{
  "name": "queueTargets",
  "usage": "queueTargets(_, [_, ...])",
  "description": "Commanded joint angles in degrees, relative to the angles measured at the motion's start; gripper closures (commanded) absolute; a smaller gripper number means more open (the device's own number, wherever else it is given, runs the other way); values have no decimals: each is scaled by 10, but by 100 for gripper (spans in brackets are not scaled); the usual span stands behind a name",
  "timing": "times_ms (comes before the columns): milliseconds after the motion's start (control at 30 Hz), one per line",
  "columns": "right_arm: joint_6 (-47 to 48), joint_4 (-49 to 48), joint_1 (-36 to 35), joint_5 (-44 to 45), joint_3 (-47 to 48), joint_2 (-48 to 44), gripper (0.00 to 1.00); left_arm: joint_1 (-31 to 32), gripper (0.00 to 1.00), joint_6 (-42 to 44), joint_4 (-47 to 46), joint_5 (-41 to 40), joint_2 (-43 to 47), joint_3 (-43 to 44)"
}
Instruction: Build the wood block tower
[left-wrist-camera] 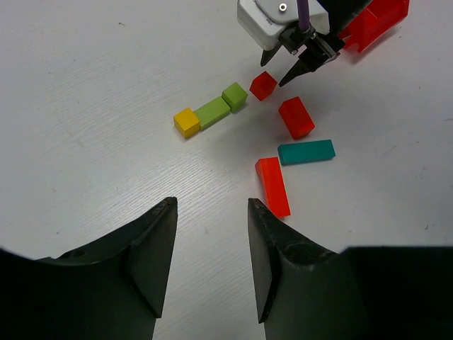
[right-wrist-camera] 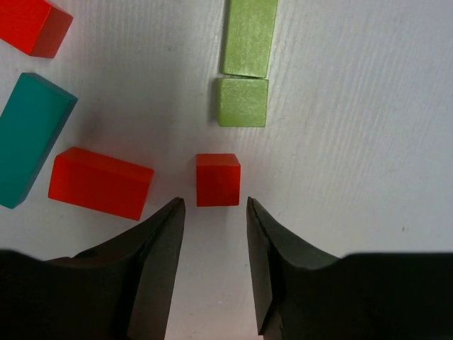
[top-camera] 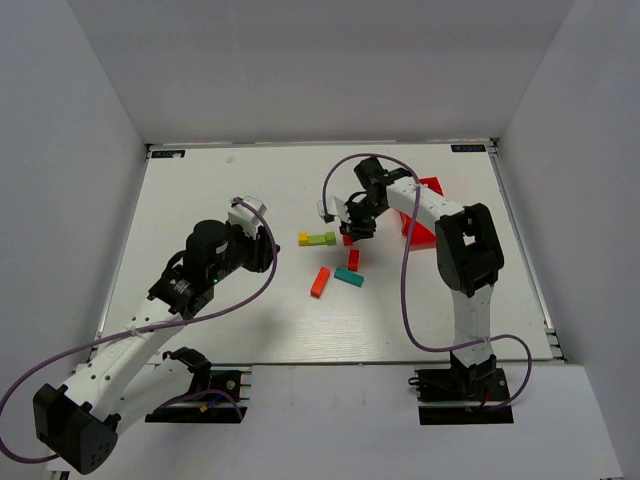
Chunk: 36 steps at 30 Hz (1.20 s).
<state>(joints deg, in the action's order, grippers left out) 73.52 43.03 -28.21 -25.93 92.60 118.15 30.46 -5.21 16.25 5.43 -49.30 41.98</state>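
The wooden blocks lie flat on the white table (top-camera: 200, 190); none is stacked. A yellow cube (left-wrist-camera: 187, 122), a green bar (left-wrist-camera: 212, 112) and a green cube (left-wrist-camera: 234, 95) form a touching row. Beside them sit a small red cube (right-wrist-camera: 218, 179), a red block (left-wrist-camera: 296, 117), a teal bar (left-wrist-camera: 306, 151) and an orange bar (left-wrist-camera: 272, 185). My right gripper (right-wrist-camera: 214, 202) hovers open over the red cube, its tips at the cube's near edge, not gripping it. My left gripper (left-wrist-camera: 211, 202) is open and empty, raised high above the table, left of the blocks.
A red plastic bin (top-camera: 428, 212) stands right of the blocks, behind the right arm. The right arm's purple cable (top-camera: 404, 262) loops over the table right of the blocks. White walls close in the table on three sides.
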Motion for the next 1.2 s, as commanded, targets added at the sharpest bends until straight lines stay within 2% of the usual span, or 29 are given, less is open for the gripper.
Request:
queueTargets(0, [9,10,-1,-16,19,9,53,-3,45,0,-6,10,10,5])
queueTargets(133, [-1,2,-1,-10,18,12,46,-3,45,0,-6,10,10,5])
queueTargets(467, [-18,-30,-1,5,11,14,46,-3,45,0,-6,10,10,5])
queueTargets(1167, [-22,-28,-9,11,15,33,46,-3,45,0,-6,10,10,5])
